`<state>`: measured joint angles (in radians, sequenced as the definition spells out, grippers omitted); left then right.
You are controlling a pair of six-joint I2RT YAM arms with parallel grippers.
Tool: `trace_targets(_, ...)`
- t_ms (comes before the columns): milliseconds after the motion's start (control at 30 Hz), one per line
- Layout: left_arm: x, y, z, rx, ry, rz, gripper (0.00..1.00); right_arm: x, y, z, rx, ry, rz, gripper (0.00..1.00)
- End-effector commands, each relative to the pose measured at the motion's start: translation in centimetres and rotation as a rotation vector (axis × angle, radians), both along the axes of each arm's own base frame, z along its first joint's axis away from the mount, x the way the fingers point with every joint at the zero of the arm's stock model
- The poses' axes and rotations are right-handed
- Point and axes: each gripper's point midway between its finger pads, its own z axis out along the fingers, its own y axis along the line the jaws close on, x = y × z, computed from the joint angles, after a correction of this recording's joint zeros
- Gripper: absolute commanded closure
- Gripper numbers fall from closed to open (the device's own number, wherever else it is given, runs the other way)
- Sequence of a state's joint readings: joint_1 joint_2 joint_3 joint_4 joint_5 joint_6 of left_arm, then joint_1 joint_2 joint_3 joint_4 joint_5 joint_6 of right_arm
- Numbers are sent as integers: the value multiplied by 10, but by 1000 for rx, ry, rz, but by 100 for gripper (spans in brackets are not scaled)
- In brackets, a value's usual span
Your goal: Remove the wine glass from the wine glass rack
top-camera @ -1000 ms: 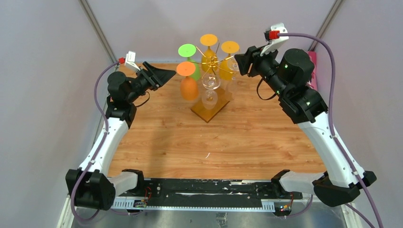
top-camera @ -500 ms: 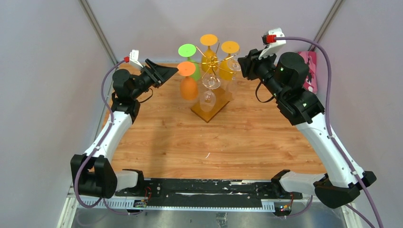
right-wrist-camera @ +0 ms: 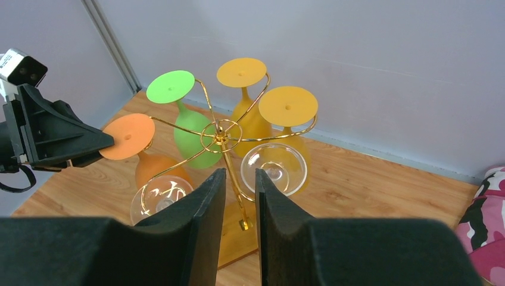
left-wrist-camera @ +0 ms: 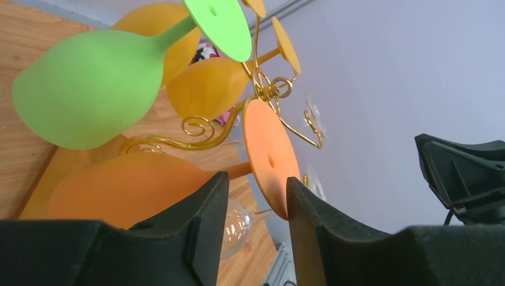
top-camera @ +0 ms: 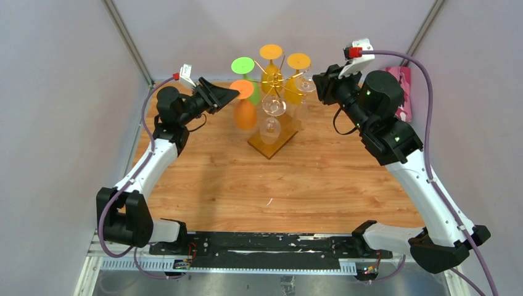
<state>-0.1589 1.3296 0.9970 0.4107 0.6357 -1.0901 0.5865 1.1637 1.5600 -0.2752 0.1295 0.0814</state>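
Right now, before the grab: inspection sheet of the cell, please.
Surface: wooden tabletop, one small white fleck near its middle.
Job's things: wine glass rack upright at far centre; six glasses hang bowl-down: orange glass, green glass, two yellow glasses, two clear glasses.
Clutter: pink patterned item at the far right edge.
Grippers: left gripper at the orange glass's foot, jaws apart, not closed on it; right gripper short of the rack, jaws narrowly apart, holding nothing.
Cables: left purple cable and right purple cable, both away from the rack.
Surroundings: plain walls, metal corner posts.
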Motion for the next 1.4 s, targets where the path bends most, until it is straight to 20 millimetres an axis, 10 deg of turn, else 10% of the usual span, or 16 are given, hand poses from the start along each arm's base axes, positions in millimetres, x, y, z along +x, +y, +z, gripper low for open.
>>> trace_targets(0, -4, -2, 25, -11, -69, -14, 57, 2, -8, 7, 12, -30, -34, 72)
trace_targets(900, -21, -1, 30, -36, -65, -26, 73, 8, 0, -1, 15, -10, -19, 80)
trace_targets(1367, -14, 1, 36, -23, -93, -4, 100, 9, 0, -2, 18, -7, -19, 79)
